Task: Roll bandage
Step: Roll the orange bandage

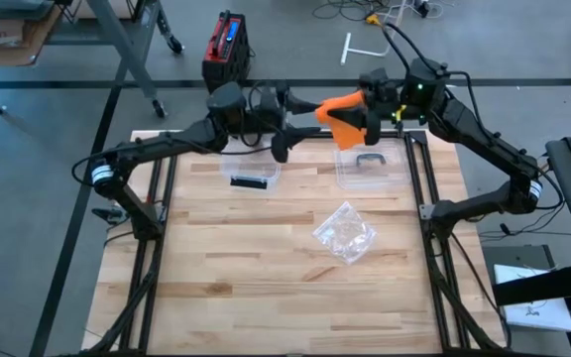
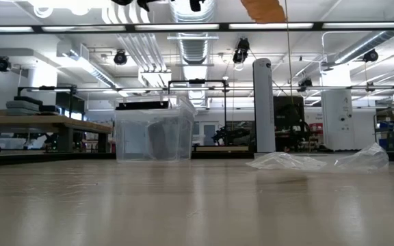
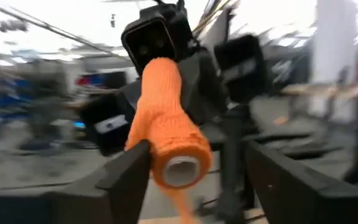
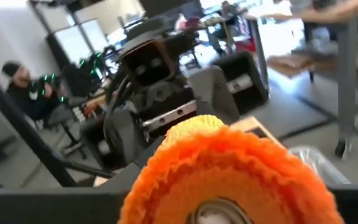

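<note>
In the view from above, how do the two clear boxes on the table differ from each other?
The left clear box is smaller; the right clear box is larger. The left clear box has a black latch on its near rim; the right clear box has a gray curved handle. Both are transparent and sit on the wooden table, apart from each other.

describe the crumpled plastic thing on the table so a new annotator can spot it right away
Start from the pale wooden tabletop in the high view and find the two clear plastic boxes near its far edge. Nearer the table's middle, below the right-hand box, lies a crumpled clear plastic bag. Unlike the rigid, square-edged boxes, it is flat, wrinkled and irregular, with nothing visibly dark inside it.
</note>
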